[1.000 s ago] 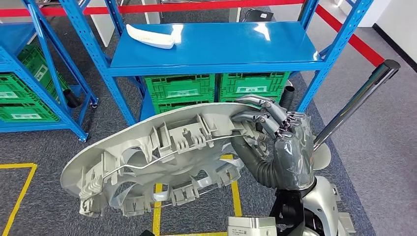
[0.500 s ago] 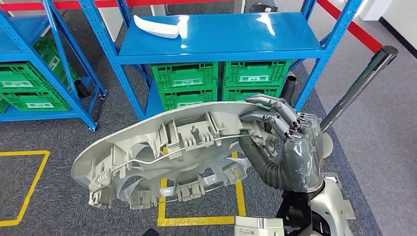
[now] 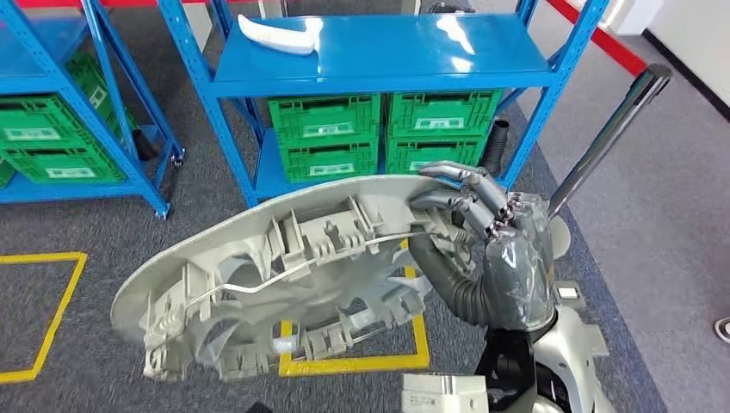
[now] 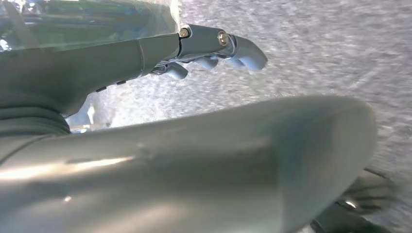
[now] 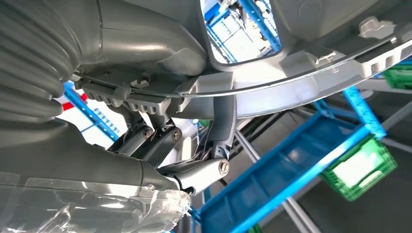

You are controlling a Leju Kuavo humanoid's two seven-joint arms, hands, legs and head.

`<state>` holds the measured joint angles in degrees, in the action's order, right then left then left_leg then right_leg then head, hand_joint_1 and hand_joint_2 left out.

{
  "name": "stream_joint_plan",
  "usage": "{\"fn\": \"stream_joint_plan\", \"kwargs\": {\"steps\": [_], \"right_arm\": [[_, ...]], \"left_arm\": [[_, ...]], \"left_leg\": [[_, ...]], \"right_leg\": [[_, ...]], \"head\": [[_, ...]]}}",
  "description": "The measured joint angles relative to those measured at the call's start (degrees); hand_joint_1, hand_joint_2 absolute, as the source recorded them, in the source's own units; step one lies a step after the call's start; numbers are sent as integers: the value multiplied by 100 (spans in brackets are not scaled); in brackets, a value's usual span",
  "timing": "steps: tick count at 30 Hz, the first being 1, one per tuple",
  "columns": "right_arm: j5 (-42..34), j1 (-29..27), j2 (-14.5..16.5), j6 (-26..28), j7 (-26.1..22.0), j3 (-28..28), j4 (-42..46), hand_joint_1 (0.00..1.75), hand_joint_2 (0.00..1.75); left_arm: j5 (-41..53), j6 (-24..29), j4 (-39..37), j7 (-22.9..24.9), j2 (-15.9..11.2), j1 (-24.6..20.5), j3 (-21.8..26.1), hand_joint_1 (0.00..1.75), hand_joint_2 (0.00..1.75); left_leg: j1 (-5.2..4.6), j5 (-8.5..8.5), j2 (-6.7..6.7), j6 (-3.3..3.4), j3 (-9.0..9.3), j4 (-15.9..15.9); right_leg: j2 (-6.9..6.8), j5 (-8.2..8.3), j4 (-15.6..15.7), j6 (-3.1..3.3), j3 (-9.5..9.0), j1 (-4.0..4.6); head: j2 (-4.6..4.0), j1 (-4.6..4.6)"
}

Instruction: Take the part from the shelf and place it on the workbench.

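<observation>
Matt grey plastic part (image 3: 267, 275), glossy blue metal shelf (image 3: 379, 53).

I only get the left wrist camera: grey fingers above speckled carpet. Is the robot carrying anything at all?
Observer: Yes. In the head view the right hand grips a big round grey part at its edge.
Operator: How is it holding it?
Observer: Its fingers curl over the rim, and the thumb is tucked into the ribbed underside.
Operator: Which side faces up?
Observer: The ribbed inner side, with a thin wire ring across it.
Operator: What is in front of the robot?
Observer: A blue shelf with a white piece on it and green crates underneath.
</observation>
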<state>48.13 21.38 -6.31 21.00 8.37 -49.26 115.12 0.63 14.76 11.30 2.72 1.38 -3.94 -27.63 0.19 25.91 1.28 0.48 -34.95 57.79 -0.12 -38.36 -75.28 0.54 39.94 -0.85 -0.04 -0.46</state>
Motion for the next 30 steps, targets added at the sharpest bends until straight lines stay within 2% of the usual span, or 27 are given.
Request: {"fn": "stream_joint_plan", "kwargs": {"steps": [30], "right_arm": [[10, -1, -7, 0, 12, -3, -8, 175, 175]], "left_arm": [[7, -5, 0, -1, 7, 6, 0, 0, 175]], "left_leg": [[-6, 4, 80, 5, 1, 12]], "right_leg": [[1, 86, -80, 13, 88, 7]], "head": [[0, 2]]}}
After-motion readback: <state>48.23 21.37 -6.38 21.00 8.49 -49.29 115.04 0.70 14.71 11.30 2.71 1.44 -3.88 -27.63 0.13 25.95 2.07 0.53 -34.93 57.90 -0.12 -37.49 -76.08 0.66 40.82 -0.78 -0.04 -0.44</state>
